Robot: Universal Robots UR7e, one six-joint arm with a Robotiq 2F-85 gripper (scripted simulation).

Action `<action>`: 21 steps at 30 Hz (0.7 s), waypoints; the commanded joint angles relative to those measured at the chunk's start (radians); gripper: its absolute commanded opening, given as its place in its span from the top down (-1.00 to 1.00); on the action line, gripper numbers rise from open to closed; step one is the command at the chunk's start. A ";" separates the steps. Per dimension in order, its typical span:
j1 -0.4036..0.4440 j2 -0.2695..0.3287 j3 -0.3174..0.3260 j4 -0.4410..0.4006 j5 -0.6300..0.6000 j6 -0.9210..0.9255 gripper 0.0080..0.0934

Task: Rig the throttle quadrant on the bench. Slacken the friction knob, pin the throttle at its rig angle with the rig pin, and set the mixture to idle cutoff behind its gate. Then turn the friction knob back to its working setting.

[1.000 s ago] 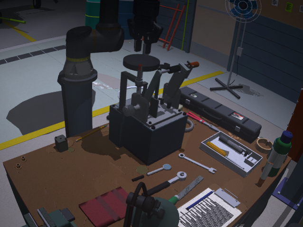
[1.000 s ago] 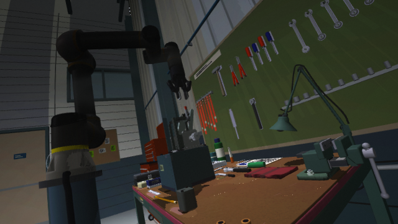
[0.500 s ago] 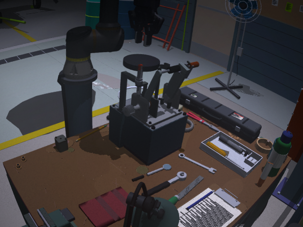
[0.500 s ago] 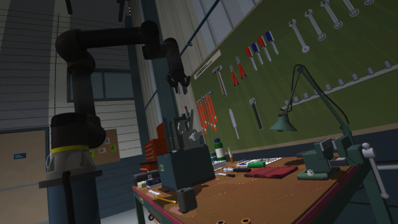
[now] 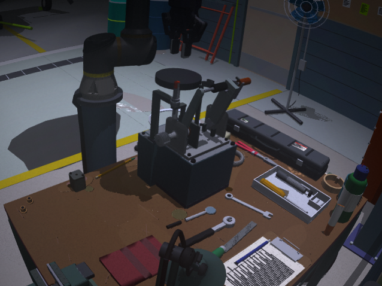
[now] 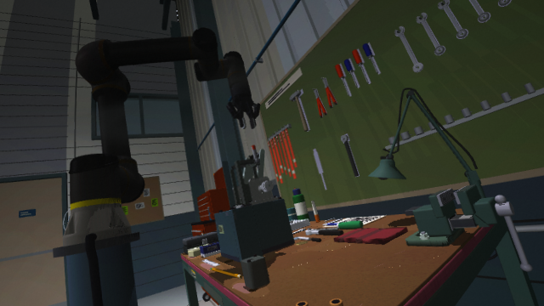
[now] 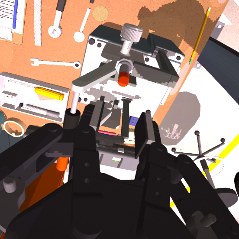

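Observation:
The mixture lever (image 5: pixel 222 101), with its orange knob (image 5: pixel 245 81), is partly hidden behind my fingers in the wrist camera. The throttle quadrant (image 5: pixel 188 154) (image 6: pixel 253 225) (image 7: pixel 131 73) stands on the bench as a dark box. The red-tipped rig pin (image 5: pixel 176 89) (image 7: pixel 123 78) stands upright in its bracket. The throttle lever (image 5: pixel 197 101) (image 7: pixel 93 78) leans beside it, with a black grip (image 5: pixel 219 86). The knurled friction knob (image 5: pixel 162 139) (image 7: pixel 131 33) sticks out of the near side. My gripper (image 5: pixel 181 51) (image 6: pixel 247 121) (image 7: pixel 121 128) hangs high above the quadrant, partly open and empty.
A grey tray (image 5: pixel 291 192) with a yellow tool lies right of the quadrant. Wrenches (image 5: pixel 248 206), a ratchet (image 5: pixel 212 229) and a file (image 5: pixel 239 237) lie in front. A black case (image 5: pixel 277 143) lies behind. A pencil (image 5: pixel 114 168), a small block (image 5: pixel 77 180) and a lamp (image 5: pixel 182 255) are nearer.

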 commanded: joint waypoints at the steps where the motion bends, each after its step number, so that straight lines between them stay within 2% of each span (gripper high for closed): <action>1: 0.000 0.000 -0.001 0.000 0.000 0.000 0.25; 10: 0.000 0.000 -0.001 0.000 0.000 0.000 0.25; 14: 0.000 -0.001 -0.001 0.000 0.000 0.000 0.06; 21: 0.000 -0.001 -0.001 0.000 0.000 0.000 0.06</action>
